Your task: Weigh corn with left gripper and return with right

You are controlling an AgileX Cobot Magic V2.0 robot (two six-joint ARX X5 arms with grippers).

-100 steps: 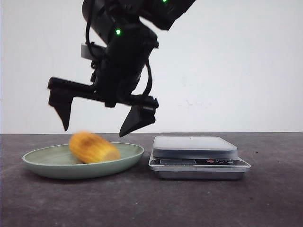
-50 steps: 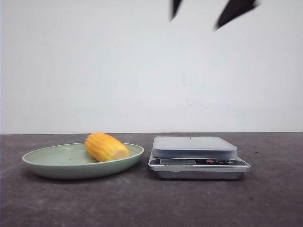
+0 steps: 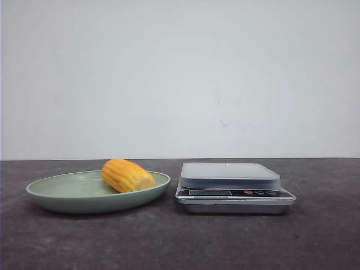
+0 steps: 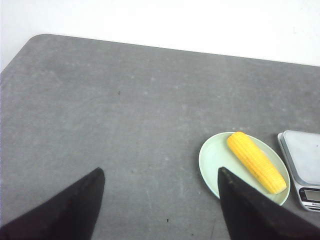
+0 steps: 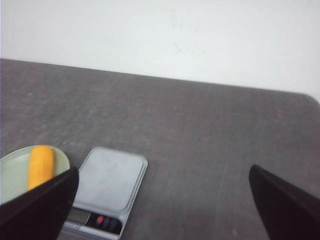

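Observation:
The yellow-orange corn (image 3: 127,175) lies on the pale green plate (image 3: 56,194), left of the silver scale (image 3: 230,175). Both grippers are out of the front view. In the left wrist view my left gripper (image 4: 160,172) is open and empty, high above the table; the corn (image 4: 255,161) and plate (image 4: 212,159) lie beyond one fingertip (image 4: 240,200). In the right wrist view my right gripper (image 5: 162,172) is open and empty, high above the table, with the scale (image 5: 107,180) and corn (image 5: 40,165) below near one fingertip (image 5: 50,197).
The scale's display and buttons (image 3: 236,193) face the front. The dark grey table (image 3: 180,242) ends at a white wall; its rounded far corner (image 4: 37,40) shows in the left wrist view.
The gripper that hung open over the plate rose out of the front view. The corn rolled a little to the right on the plate and came to rest.

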